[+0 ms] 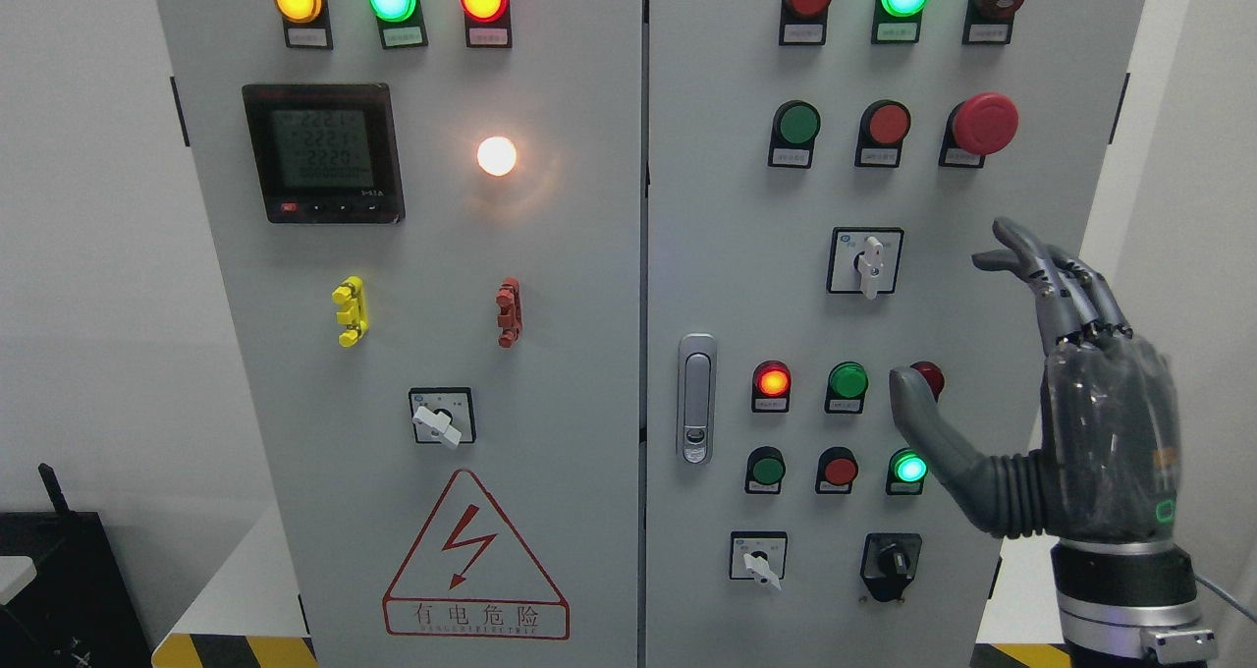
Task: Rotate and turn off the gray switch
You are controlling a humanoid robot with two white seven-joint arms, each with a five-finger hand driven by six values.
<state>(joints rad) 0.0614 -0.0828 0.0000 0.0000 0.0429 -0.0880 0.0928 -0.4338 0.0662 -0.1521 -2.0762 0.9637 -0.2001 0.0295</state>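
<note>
The right hand (1041, 393) is raised before the right door of the cabinet (687, 206), near its right edge, fingers spread apart and holding nothing, thumb tip over a red lamp (929, 377). The gray switch (868, 263) sits on that door's upper middle, left of the fingertips and apart from them, its lever pointing down.

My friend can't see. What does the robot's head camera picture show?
A gray robot hand, fingers spread and holding nothing, is raised at the right in front of a tall gray metal control cabinet. The cabinet has glowing lamps, coloured push buttons and a white-handled rotary switch to the hand's left.
</note>
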